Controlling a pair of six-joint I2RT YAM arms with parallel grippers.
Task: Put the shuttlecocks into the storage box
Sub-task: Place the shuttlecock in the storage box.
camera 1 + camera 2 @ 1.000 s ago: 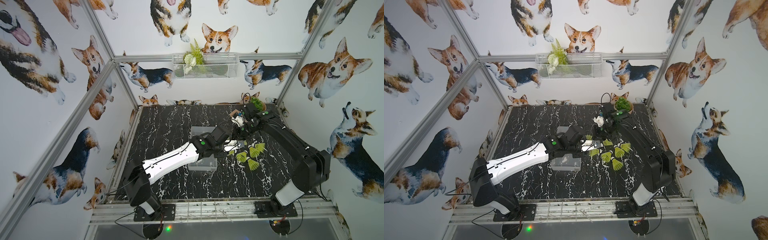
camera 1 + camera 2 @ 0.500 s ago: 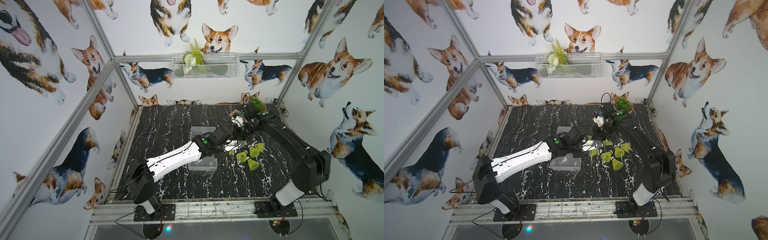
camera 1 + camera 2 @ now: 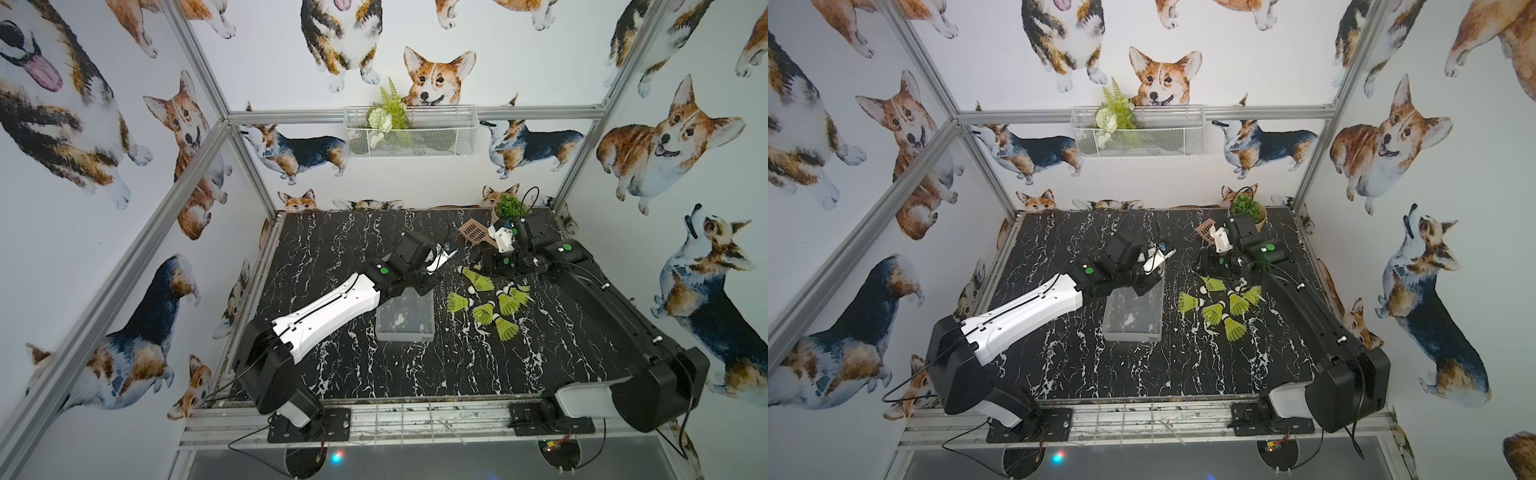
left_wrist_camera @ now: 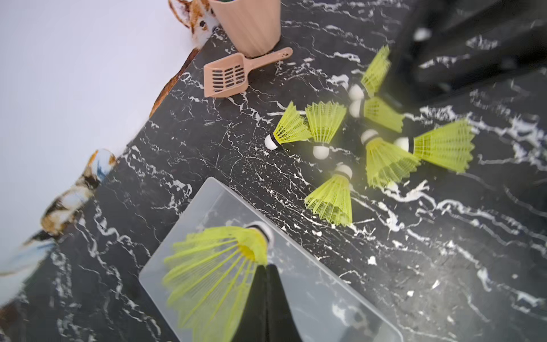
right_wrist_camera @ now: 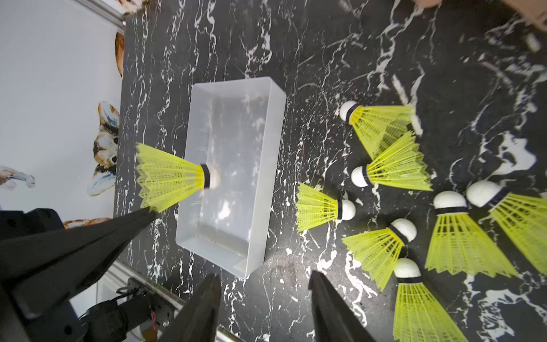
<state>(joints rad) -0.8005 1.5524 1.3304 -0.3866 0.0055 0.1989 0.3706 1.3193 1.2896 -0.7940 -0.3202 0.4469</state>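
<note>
My left gripper (image 4: 266,268) is shut on the skirt edge of one neon yellow-green shuttlecock (image 4: 213,266), held above the storage box (image 4: 319,290). From the right wrist view, that shuttlecock (image 5: 168,177) hangs white tip inward over one long wall of the frosted box (image 5: 236,142), with the left fingertips (image 5: 149,210) pinching its rim. Nothing lies inside the box (image 3: 405,322). Several more shuttlecocks (image 3: 486,307) lie in a loose pile on the black marble to the box's right. My right gripper (image 5: 263,278) stands open and empty near the back of the pile.
A pink slotted scoop (image 3: 473,230) and a potted plant (image 3: 508,208) sit at the back right, close behind the right wrist. A white wire basket (image 3: 409,133) hangs on the back wall. The left forearm crosses above the box's far end.
The left gripper has shut on a shuttlecock and its wrist has drawn back from the pile toward the box. The right gripper's jaws have opened.
</note>
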